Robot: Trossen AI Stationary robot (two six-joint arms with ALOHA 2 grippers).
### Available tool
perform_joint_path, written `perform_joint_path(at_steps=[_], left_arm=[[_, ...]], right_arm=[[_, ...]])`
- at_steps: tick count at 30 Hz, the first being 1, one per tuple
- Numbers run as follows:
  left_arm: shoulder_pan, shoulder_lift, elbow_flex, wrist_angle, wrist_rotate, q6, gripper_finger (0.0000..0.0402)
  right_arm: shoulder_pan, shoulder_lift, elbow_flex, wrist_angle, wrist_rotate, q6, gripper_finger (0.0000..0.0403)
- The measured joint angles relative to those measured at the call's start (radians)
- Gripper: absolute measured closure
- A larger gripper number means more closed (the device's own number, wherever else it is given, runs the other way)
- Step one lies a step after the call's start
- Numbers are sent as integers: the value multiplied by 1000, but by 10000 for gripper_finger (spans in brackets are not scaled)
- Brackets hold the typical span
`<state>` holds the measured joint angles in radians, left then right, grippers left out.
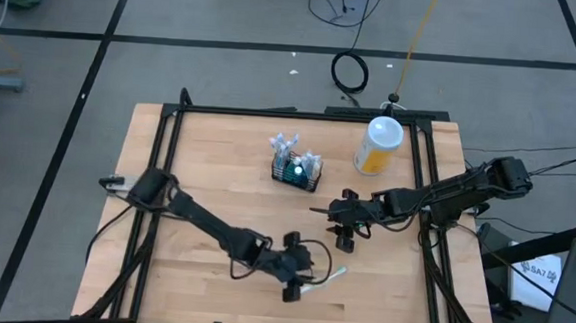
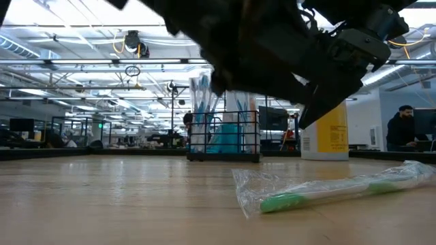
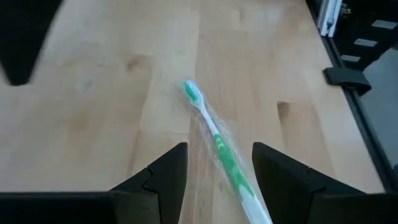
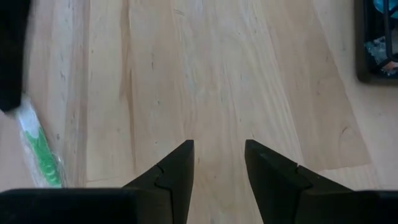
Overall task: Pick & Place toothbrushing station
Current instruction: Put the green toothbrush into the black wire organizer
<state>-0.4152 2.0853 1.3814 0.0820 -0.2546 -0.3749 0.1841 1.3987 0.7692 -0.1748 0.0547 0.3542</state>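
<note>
Two hands are out over the tabletop [image 1: 217,177], and neither one carries anything yet. Your left hand [image 3: 217,171] hovers near the front edge, fingers spread, straddling a wrapped green toothbrush [image 3: 214,140] that lies flat on the wood; the fingertips look clear of the wrapper, and they do not touch the wood. Your right hand [image 4: 219,165] hangs over bare wood toward the right edge, fingers apart with nothing between them. The toothbrushing station [image 1: 297,169], the black wire caddy, stands upright toward the back edge, roughly mid-width, with wrapped items already standing in it; the yellow bottle [image 1: 378,145] sits just beside it, nearer the back right corner.

You appear to be at the pick, about to close on the toothbrush. The next move calls for lowering the left hand squarely over the handle and pinching through the loose plastic without skidding it.

Much is hard to read: in the low view a dark arm blocks the upper scene, the caddy's compartments cannot be told apart, and the toothbrush's handle end runs out of the left wrist view.
</note>
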Motion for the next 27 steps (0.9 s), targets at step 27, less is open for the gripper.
perform_joint_path(at_steps=[27], left_arm=[[-80, 163, 0, 131, -89, -66, 213]], right_arm=[[155, 0, -211, 461, 151, 1, 268]])
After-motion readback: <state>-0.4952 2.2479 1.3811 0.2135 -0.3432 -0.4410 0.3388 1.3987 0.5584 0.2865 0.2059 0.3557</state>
